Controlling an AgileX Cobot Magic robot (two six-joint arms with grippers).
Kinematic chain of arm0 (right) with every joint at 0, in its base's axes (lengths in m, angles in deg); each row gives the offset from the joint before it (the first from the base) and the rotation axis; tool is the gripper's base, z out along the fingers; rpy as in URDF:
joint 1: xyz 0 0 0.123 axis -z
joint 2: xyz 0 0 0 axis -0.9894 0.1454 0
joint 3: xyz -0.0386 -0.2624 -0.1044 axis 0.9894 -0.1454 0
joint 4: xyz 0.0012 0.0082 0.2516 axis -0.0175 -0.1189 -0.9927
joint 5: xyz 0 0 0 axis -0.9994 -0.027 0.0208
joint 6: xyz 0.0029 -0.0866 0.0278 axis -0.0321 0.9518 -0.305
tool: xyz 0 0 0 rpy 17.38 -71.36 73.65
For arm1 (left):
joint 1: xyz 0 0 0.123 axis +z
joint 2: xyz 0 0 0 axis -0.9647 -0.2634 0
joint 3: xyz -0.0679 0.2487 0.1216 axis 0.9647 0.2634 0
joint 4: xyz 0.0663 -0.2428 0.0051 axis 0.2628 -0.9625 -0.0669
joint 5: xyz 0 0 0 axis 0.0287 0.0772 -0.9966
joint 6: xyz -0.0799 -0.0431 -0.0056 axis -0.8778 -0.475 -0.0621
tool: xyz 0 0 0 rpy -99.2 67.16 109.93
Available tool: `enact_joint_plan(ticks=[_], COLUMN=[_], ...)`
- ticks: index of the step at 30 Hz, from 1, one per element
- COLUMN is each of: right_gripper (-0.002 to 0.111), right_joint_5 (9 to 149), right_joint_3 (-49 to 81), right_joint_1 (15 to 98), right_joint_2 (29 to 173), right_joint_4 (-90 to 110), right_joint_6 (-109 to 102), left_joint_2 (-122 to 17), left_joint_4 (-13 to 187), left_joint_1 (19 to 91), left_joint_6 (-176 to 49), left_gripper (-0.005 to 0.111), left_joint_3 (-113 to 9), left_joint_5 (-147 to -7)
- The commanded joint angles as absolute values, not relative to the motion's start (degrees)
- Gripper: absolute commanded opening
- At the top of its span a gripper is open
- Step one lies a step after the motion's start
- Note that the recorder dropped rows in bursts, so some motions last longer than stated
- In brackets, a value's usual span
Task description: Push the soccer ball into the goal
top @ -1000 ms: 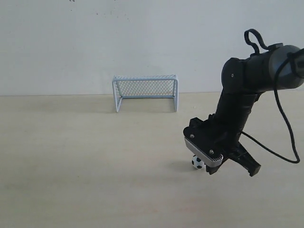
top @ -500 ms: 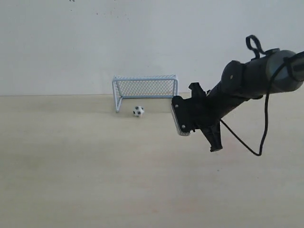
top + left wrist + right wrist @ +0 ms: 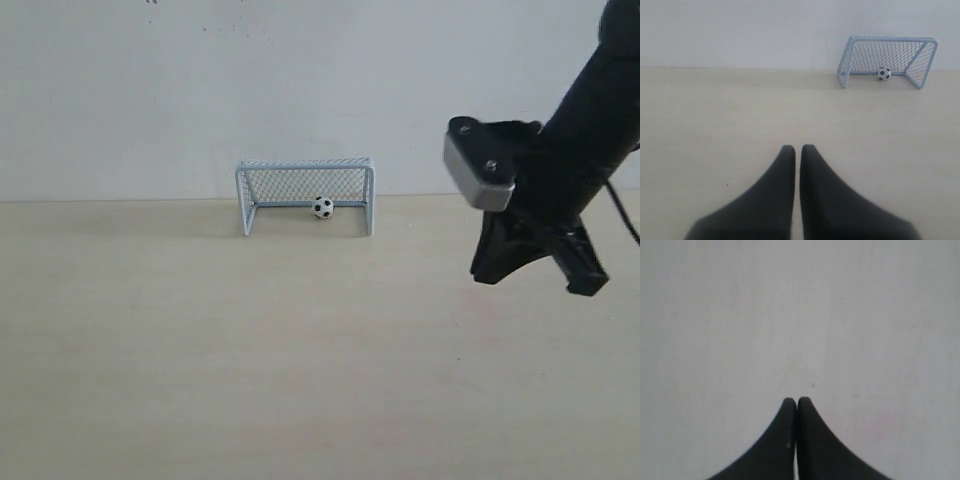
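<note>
Now the soccer ball (image 3: pixel 322 207) rests inside the goal (image 3: pixel 305 162) — right gripper (image 3: pixel 797 401) and left gripper (image 3: pixel 797 149) both pressed together, away from it.

Lab setup: pale tabletop (image 3: pixel 200 350), white wall (image 3: pixel 200 80)

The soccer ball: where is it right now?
In the exterior view the soccer ball rests inside the goal, slightly right of its middle, at the far end of the table by the wall.
</note>
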State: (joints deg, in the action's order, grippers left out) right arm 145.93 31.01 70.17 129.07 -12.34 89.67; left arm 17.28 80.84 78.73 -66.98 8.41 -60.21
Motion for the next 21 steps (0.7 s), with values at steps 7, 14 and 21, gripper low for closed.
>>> enact_joint_plan(ticks=[7, 14, 21], right_gripper=[0.000, 0.000, 0.000], right_joint_5=[147.9, 140.2, 149.0], right_joint_3=[23.5, 9.1, 5.4], right_joint_1=[85.9, 89.1, 89.1], right_joint_2=[116.2, 104.5, 99.6], right_joint_4=[-21.2, -25.8, -25.9], right_joint_6=[73.7, 61.8, 61.8], left_joint_2=[17.5, 17.5, 17.5], left_joint_4=[81.1, 81.1, 81.1], left_joint_1=[78.9, 78.9, 78.9], left_joint_6=[-67.6, -67.6, -67.6], left_gripper=[0.004, 0.004, 0.004], left_joint_3=[8.6, 8.6, 8.6], left_joint_5=[-60.1, -60.1, -60.1])
